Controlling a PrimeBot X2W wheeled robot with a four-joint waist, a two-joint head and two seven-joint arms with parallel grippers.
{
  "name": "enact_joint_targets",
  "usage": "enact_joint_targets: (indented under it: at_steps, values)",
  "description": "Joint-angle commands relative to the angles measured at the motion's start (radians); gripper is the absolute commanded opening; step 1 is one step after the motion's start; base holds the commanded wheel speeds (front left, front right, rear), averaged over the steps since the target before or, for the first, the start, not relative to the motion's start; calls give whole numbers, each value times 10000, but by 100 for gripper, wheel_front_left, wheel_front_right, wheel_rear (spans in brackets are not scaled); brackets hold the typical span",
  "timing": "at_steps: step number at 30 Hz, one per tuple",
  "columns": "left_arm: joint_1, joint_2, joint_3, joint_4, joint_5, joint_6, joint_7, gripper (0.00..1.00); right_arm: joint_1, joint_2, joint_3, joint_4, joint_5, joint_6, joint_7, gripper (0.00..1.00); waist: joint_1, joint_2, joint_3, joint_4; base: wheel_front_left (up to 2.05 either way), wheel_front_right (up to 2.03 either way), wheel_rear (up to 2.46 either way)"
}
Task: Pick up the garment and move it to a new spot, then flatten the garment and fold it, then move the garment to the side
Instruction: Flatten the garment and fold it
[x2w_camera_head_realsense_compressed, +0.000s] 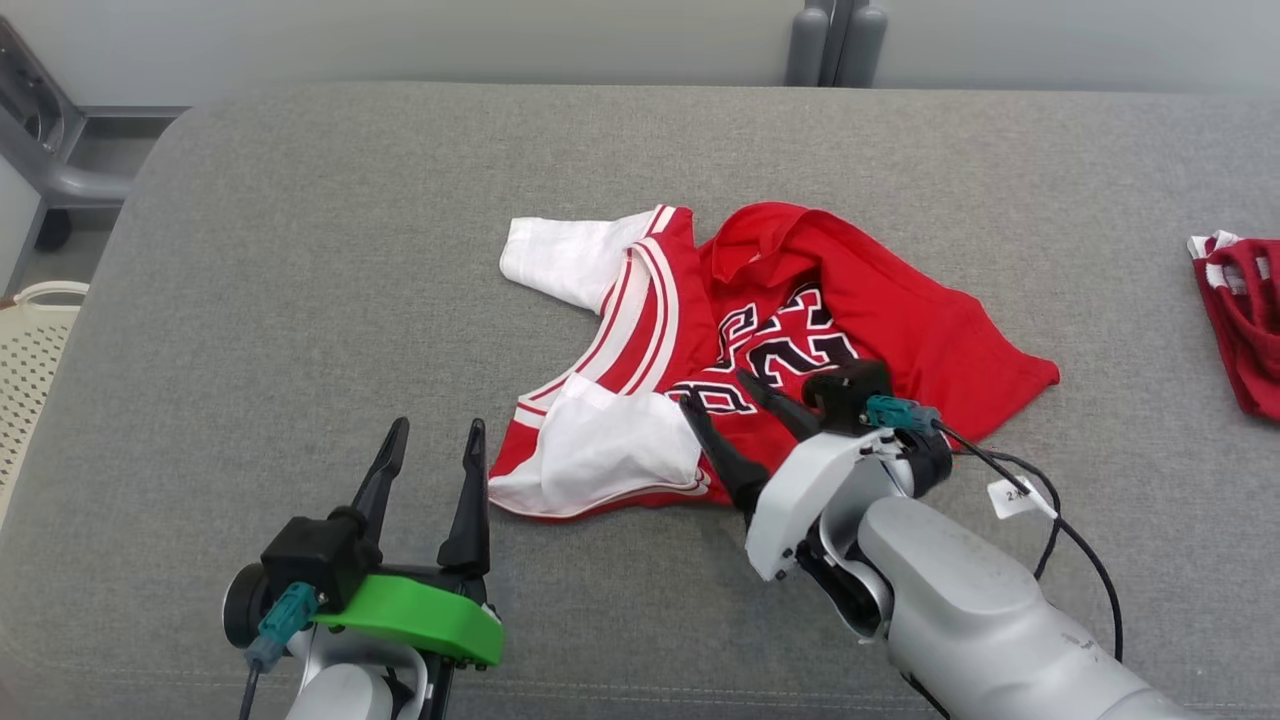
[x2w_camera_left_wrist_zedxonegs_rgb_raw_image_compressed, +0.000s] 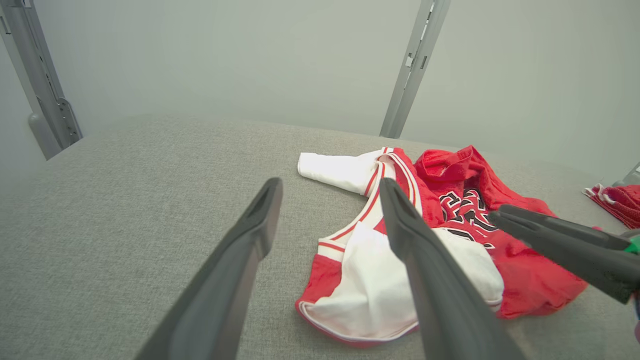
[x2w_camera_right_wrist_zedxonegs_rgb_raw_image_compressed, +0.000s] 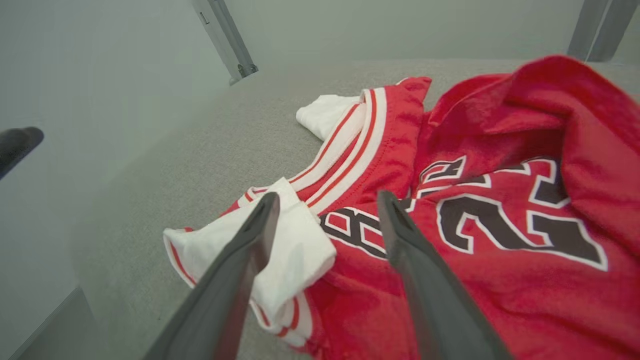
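Garment (x2w_camera_head_realsense_compressed: 800, 300) crumpled on grey surface (x2w_camera_head_realsense_compressed: 300, 300); open room left, behind.

The left gripper (x2w_camera_head_realsense_compressed: 438, 428) had two long, dark, tapered fingers on a black block, with a bright green plastic bracket (x2w_camera_head_realsense_compressed: 420, 615) and a teal connector (x2w_camera_head_realsense_compressed: 285, 615). The right gripper (x2w_camera_head_realsense_compressed: 714, 388) had the same dark fingers on a white housing (x2w_camera_head_realsense_compressed: 800, 490), with a teal plug (x2w_camera_head_realsense_compressed: 893, 412), a thin black cable (x2w_camera_head_realsense_compressed: 1075, 535) carrying a small white tag (x2w_camera_head_realsense_compressed: 1012, 497), and a silver-grey forearm (x2w_camera_head_realsense_compressed: 960, 610).

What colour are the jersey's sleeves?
White sleeves on a red jersey; clearest in head view.
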Motion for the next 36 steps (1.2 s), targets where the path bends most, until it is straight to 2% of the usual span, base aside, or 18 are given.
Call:
enact_joint_targets:
  at_steps: [1,10,17,19,21,23,26,34,35,36]
  values:
    - [89,-12,-15,4,45,-32,-32,100,150,47,-32,36,-22,3,39,100,0,-1,-54,-35,0,0,0]
    - [103,9,-117,5,13,-11,-26,100,804,77,-482,-99,795,2,620,100,0,-1,-21,385,0,0,0]
    - [-12,19,-100,-33,-30,29,-29,100,696,129,-106,-352,1441,2,1185,100,0,-1,51,691,0,0,0]
    - [-40,15,-91,-43,-43,35,-30,100,513,146,28,-257,1486,2,1244,49,0,-1,66,749,0,0,0]
    - [-74,12,-83,-50,-47,41,-31,100,338,165,184,-128,1463,2,1132,31,0,-1,82,795,0,0,0]
    - [-110,7,-80,-50,-53,41,-31,100,140,182,448,-38,1312,2,989,0,0,-1,92,834,0,0,0]
    - [-140,-3,-62,-67,-56,48,-33,100,-84,197,1044,-211,1110,3,718,0,0,-1,96,878,0,0,0]
    - [-76,46,70,-161,-58,100,-38,100,-198,166,3593,-685,-124,2,412,0,0,-1,74,835,0,0,0]
    - [-65,49,87,-175,-51,103,-38,100,-224,122,3851,-649,-276,2,362,25,0,-1,75,820,0,0,0]
    - [-57,43,94,-184,-46,107,-38,100,-170,94,4001,-621,-283,2,334,40,0,-1,77,805,0,0,0]
